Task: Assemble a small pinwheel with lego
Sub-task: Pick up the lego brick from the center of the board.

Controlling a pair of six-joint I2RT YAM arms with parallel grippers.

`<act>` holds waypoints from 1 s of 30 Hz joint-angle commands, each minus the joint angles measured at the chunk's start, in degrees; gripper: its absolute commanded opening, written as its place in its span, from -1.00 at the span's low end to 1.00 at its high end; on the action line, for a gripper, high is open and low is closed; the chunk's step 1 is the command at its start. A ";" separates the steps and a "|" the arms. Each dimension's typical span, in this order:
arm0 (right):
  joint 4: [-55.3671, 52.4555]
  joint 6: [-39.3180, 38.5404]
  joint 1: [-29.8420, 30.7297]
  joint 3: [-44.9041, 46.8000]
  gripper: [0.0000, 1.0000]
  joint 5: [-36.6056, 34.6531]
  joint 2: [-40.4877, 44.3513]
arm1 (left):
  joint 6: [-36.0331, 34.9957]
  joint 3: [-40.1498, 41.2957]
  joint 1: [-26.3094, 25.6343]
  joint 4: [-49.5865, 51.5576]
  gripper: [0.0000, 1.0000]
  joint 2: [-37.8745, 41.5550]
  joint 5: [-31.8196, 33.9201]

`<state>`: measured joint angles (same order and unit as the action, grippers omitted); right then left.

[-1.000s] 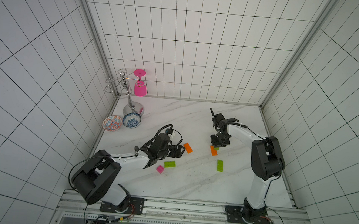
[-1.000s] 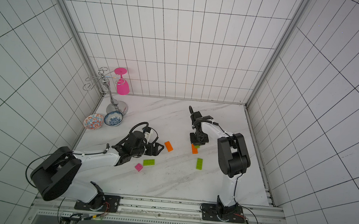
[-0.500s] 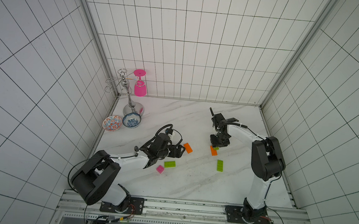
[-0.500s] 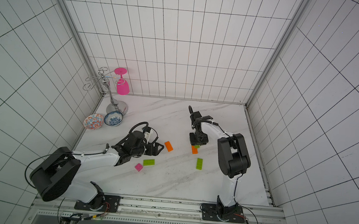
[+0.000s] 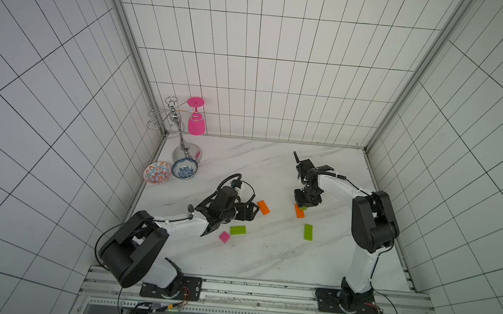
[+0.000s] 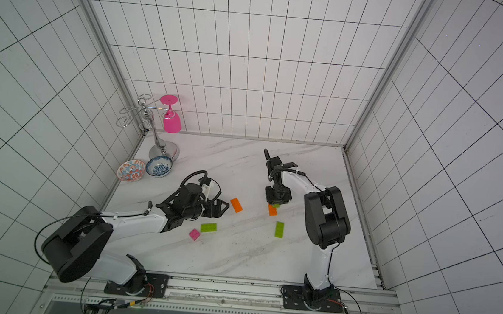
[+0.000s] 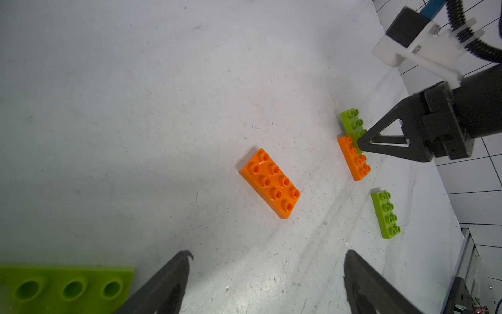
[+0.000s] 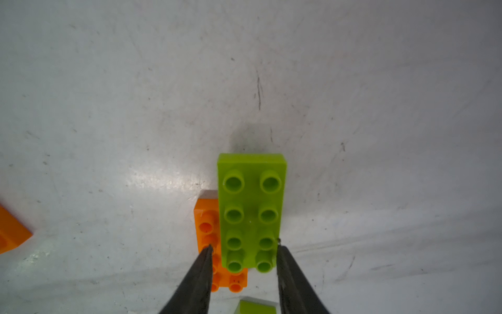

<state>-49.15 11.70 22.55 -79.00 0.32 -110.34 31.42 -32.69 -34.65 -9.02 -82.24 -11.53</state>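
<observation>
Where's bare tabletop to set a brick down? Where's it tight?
Free: the front strip between the pink brick and the rail; the back, between the glass rack and the right arm. Crowded: mid-table, left gripper past the orange brick to the right gripper.

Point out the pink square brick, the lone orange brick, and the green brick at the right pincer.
pink square brick (image 5: 224, 237): in a top view, top face.
lone orange brick (image 7: 270, 183): left wrist view, top centre.
lime-green brick (image 8: 251, 212): right wrist view, top centre.

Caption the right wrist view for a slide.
Right gripper straddles a lime-green brick laid partly over an orange brick.
</observation>
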 commanded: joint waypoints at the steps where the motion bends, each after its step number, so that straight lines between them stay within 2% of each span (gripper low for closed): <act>1: -2.26 -0.10 0.22 -1.31 -0.19 -0.93 -1.27 | -0.66 -0.80 0.36 -0.30 0.80 1.03 0.63; 8: -2.32 -0.27 0.28 -1.33 -0.35 -0.32 -1.24 | -0.59 -0.84 0.38 -0.39 0.80 0.83 0.46; 14: -1.98 -1.13 1.12 -0.55 -0.38 -0.32 0.80 | -0.10 -0.52 1.12 -0.03 0.80 1.46 0.24; 17: -1.35 -2.26 3.92 0.64 -0.40 -0.10 3.11 | 1.66 0.77 3.10 -0.97 0.80 2.37 -1.32; 24: -0.68 -4.84 15.04 1.53 -0.44 1.14 4.56 | 6.60 5.70 7.38 -5.64 0.80 4.50 -3.91; 30: -2.13 -6.40 18.67 -0.39 -0.44 1.54 2.48 | 8.24 7.29 8.83 -8.11 0.78 4.68 -4.76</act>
<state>-48.88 7.18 41.15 -78.85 2.07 -106.69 38.06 -25.82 -26.20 -13.82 -78.67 -15.25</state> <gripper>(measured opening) 0.307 0.894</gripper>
